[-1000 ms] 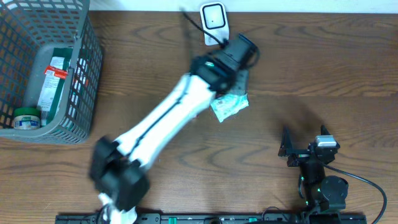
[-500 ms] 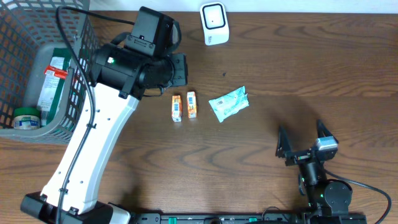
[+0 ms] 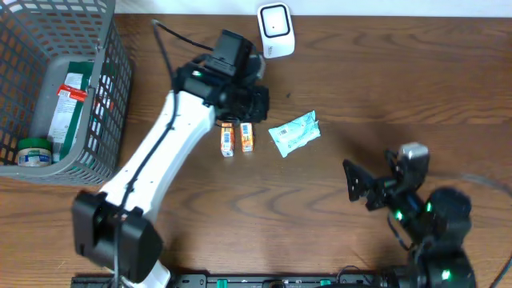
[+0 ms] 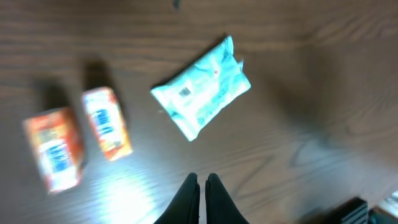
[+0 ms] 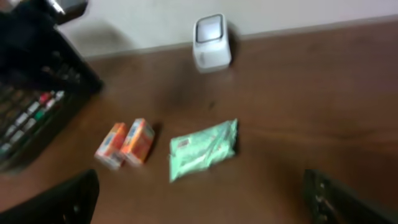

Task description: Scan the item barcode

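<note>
A white barcode scanner [image 3: 275,30] stands at the table's far edge, also in the right wrist view [image 5: 211,41]. A teal packet [image 3: 294,133] lies flat in the middle, a small barcode on its upper face [image 4: 185,92]. Two orange boxes [image 3: 227,138] [image 3: 246,136] lie side by side just left of it. My left gripper [image 3: 262,102] hovers above the boxes and the packet, shut and holding nothing [image 4: 201,182]. My right gripper [image 3: 372,188] is open near the front right, empty, and faces the packet [image 5: 204,149].
A grey wire basket [image 3: 96,96] stands at the left edge and holds a green pack [image 3: 68,100] and a round tin [image 3: 34,150]. The left arm's white link [image 3: 160,160] runs diagonally from the front left over the table.
The left gripper closed empty. It swung from beside the scanner back toward the basket, then returned over the orange boxes. The right arm shifted slightly, staying open.
</note>
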Controlling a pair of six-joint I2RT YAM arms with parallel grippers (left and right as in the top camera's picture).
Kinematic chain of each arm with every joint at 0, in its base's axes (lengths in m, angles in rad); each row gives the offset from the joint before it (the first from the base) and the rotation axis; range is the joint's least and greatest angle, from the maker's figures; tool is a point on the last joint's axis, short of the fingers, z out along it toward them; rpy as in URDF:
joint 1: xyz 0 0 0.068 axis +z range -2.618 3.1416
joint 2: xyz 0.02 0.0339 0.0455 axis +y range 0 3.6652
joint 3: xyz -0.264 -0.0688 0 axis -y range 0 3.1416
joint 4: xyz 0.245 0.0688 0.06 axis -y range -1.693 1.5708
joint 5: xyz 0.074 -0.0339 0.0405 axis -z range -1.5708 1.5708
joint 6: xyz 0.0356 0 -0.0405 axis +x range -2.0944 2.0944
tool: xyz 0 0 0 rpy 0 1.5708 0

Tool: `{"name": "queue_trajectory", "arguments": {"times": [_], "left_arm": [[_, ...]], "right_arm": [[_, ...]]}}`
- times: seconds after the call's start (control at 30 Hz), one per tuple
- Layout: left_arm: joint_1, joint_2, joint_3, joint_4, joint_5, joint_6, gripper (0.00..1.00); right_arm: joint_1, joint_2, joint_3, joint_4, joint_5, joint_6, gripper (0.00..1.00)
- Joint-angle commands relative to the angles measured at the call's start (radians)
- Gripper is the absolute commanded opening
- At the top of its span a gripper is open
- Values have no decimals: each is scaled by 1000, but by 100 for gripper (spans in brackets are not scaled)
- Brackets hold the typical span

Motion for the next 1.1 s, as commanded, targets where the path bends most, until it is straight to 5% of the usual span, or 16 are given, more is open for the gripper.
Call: {"name": "queue_trajectory", "arguments": {"times": [0.0, 0.27, 0.37, 0.5, 1.07], "left_arm": [[-51, 56, -10, 53, 36, -7, 8], [-106, 225, -10, 182, 25, -30, 7], [-105, 278, -10, 200, -12, -48, 8], [-105, 328, -10, 230, -26, -48, 8], [-113, 354, -36, 306, -168, -48, 8]], "right_arm": [[-4, 237, 157, -79, -98, -26, 99], [-4, 660, 351, -122, -378, -18, 97], [-11, 752, 351, -98, -367, -13, 30], [-32, 855, 351, -74, -361, 0, 1], [-6, 1199, 351, 327, -402, 78, 1]]}}
